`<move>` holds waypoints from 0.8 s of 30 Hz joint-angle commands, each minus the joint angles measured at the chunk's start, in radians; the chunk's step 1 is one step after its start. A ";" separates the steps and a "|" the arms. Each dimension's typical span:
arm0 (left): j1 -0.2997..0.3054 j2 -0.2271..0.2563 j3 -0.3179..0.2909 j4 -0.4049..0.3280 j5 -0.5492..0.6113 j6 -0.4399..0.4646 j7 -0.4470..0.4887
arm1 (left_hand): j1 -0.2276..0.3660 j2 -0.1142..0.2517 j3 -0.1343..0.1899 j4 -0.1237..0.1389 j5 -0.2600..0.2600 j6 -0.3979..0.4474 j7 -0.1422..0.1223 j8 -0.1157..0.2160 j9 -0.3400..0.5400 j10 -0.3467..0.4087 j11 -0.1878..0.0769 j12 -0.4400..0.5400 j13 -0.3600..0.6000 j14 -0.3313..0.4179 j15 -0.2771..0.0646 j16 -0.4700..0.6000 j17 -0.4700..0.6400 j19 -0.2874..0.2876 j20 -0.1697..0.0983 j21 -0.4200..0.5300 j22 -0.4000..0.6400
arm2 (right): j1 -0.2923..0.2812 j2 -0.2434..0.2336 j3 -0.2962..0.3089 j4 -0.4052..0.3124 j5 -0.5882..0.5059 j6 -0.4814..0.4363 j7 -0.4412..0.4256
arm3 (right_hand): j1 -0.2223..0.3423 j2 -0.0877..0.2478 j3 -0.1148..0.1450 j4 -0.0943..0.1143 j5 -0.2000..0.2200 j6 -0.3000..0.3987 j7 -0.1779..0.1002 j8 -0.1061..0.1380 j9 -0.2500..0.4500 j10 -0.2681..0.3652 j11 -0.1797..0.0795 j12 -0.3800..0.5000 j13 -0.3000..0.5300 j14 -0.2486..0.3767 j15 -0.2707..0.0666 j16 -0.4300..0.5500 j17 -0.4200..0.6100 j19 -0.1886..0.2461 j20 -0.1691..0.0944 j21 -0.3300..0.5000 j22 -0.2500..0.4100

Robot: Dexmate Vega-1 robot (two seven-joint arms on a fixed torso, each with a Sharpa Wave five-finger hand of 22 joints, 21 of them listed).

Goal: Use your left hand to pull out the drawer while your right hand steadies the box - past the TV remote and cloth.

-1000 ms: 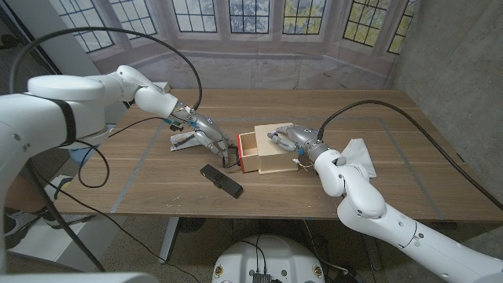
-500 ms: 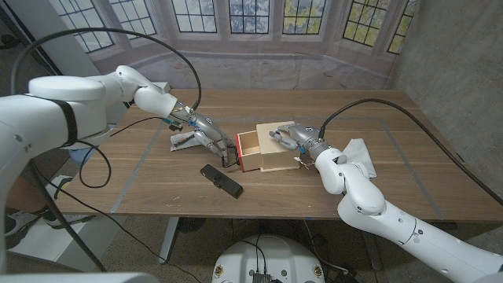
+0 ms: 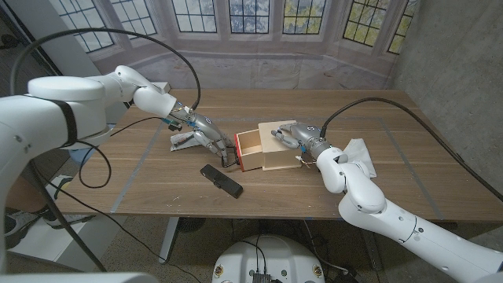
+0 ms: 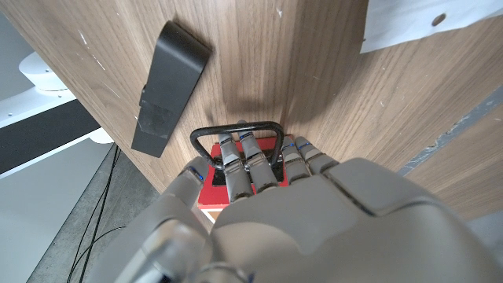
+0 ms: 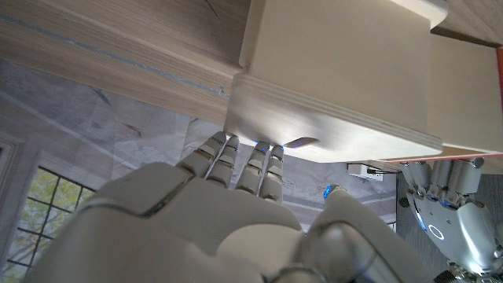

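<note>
Head view, drawer: the drawer [image 3: 248,147] stands partly out of the wooden box [image 3: 277,146] near the table's [image 3: 393,181] middle, its red front facing the robot's left.
Handle: a black wire handle [image 4: 237,134] on the red front; the left wrist view shows the fingers [image 4: 236,161] hooked through it.
Left hand: the left hand [image 3: 206,135] grips the handle, fingers curled around the wire.
Right hand: the right hand [image 3: 292,134] rests on top of the box, fingers spread and pressing down, closed on nothing.
TV remote: the TV remote [image 3: 220,180] lies just in front of the drawer's path, near the table's front edge.
Cloth: a white cloth [image 3: 355,156] lies beside the right forearm, to the right of the box.
Step in hand: the drawer looks partway out. Judging from this, pull straight along the drawer's line, away from the box, keeping the hooked fingers level so the handle does not twist.
Steadying: press down evenly on the box top so it does not slide or tip after the drawer.
Risk: a pull that drifts forward could nudge the remote.
</note>
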 commanded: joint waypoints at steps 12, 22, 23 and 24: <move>-0.037 0.031 0.076 -0.063 -0.026 0.000 0.043 | -0.008 0.001 0.009 -0.004 -0.004 -0.002 0.004 0.007 0.002 0.009 0.000 0.000 0.003 0.003 -0.005 0.001 0.000 0.010 0.001 0.006 0.002 | 0.008 -0.006 -0.012 0.015 0.021 -0.002 -0.037 | -0.011 0.018 0.008 0.005 0.007 0.008 0.002 0.004 0.006 0.018 0.009 0.009 0.004 0.008 -0.006 0.001 0.000 -0.002 -0.030 0.005 0.002; -0.052 0.056 0.116 -0.104 -0.056 0.000 0.042 | -0.008 0.000 0.009 -0.004 -0.005 -0.001 0.004 0.007 0.002 0.008 -0.001 0.000 0.003 0.003 -0.006 0.001 0.000 0.010 0.001 0.007 0.002 | 0.012 -0.011 -0.014 0.026 0.028 -0.002 -0.047 | -0.011 0.018 0.010 0.004 0.008 0.008 0.003 0.003 0.006 0.020 0.009 0.009 0.004 0.007 -0.008 0.001 -0.001 -0.002 -0.031 0.006 0.002; -0.052 0.059 0.117 -0.107 -0.062 0.000 0.040 | -0.008 0.000 0.009 -0.004 -0.005 -0.001 0.004 0.008 0.002 0.008 -0.001 0.000 0.003 0.003 -0.006 0.001 0.000 0.010 0.001 0.006 0.002 | 0.012 -0.014 -0.013 0.026 0.031 0.002 -0.048 | -0.011 0.018 0.010 0.004 0.008 0.008 0.003 0.003 0.006 0.020 0.009 0.009 0.004 0.007 -0.008 0.001 -0.001 -0.002 -0.031 0.006 0.002; -0.053 0.062 0.118 -0.112 -0.062 0.000 0.038 | -0.008 0.000 0.009 -0.004 -0.005 -0.002 0.004 0.007 0.002 0.008 -0.001 0.000 0.003 0.003 -0.006 0.001 0.000 0.010 0.001 0.007 0.002 | 0.012 -0.010 -0.014 0.029 0.029 -0.005 -0.050 | -0.011 0.018 0.010 0.004 0.008 0.008 0.003 0.003 0.006 0.020 0.008 0.008 0.004 0.007 -0.007 0.001 -0.001 -0.003 -0.031 0.006 0.002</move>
